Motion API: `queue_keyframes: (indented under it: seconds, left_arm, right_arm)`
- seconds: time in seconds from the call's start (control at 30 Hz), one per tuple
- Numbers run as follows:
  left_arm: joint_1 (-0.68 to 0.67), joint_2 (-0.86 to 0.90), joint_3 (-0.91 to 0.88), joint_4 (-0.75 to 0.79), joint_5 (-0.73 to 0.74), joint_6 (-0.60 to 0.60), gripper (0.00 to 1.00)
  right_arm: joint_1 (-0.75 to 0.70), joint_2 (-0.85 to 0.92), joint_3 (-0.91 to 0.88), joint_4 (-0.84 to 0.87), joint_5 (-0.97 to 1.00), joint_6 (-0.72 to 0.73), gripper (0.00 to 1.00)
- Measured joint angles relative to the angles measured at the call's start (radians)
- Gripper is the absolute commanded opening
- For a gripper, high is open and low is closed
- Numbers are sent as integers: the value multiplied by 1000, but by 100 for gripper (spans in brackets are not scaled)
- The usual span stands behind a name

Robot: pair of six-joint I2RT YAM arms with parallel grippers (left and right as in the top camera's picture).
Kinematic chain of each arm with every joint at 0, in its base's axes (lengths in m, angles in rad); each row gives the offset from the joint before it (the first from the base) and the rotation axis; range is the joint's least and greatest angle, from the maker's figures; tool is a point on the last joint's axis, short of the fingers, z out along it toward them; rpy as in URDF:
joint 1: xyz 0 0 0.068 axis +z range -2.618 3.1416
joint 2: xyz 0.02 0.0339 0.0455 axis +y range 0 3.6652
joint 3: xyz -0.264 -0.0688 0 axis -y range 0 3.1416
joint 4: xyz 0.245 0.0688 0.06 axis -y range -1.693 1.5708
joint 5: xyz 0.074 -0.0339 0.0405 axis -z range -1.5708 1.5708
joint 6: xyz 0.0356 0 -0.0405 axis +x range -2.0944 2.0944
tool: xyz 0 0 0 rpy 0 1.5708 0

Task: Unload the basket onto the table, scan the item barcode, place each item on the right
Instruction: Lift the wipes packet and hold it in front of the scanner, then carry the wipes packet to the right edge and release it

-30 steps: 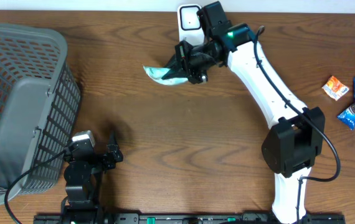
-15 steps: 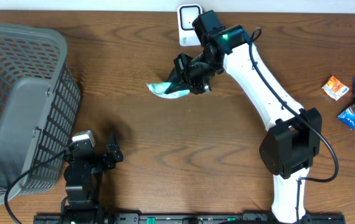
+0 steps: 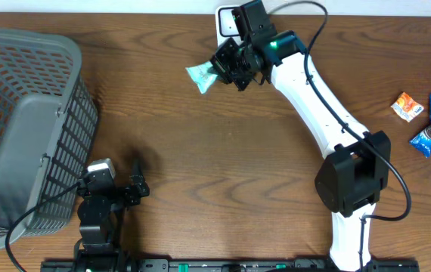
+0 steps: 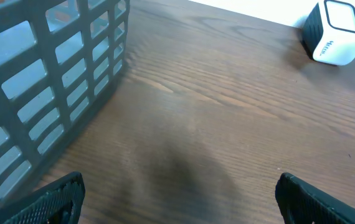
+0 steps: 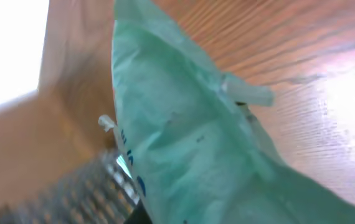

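Note:
A pale green packet hangs above the table at the back centre, and my right gripper is shut on it. In the right wrist view the green packet fills most of the picture and hides the fingers; no barcode shows on it. The white barcode scanner stands at the table's back edge, just right of the packet, and it shows as the scanner at the top right of the left wrist view. My left gripper rests low at the front left, open, with bare table between its fingertips.
A large grey basket fills the left side of the table; its wall is close on the left of the left gripper. Small snack packets lie at the far right edge.
My right gripper has lowered and swung the green packet back toward the scanner, turning it. The left arm has not moved.

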Motion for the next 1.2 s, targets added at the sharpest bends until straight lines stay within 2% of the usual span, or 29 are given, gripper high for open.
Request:
queue_keyframes:
  seconds: [0.17,0.37,0.43,0.57,0.67,0.87,1.2]
  left_arm:
    - [0,0,0,0,0,0,98]
    - [0,0,0,0,0,0,98]
    - [0,0,0,0,0,0,98]
    - [0,0,0,0,0,0,98]
    - [0,0,0,0,0,0,98]
    - [0,0,0,0,0,0,98]
    - [0,0,0,0,0,0,98]
  right_arm:
    - [1,0,-1,150,265,185,1]
    - [2,23,-1,477,555,227,1]
    - [1,59,1,635,604,214,1]
    - [-3,186,5,983,653,100,1]
    - [-8,286,4,1157,655,10,1]
    - [-36,394,-3,1187,654,-98,1]
    - [-75,397,-6,1106,653,-179,1]
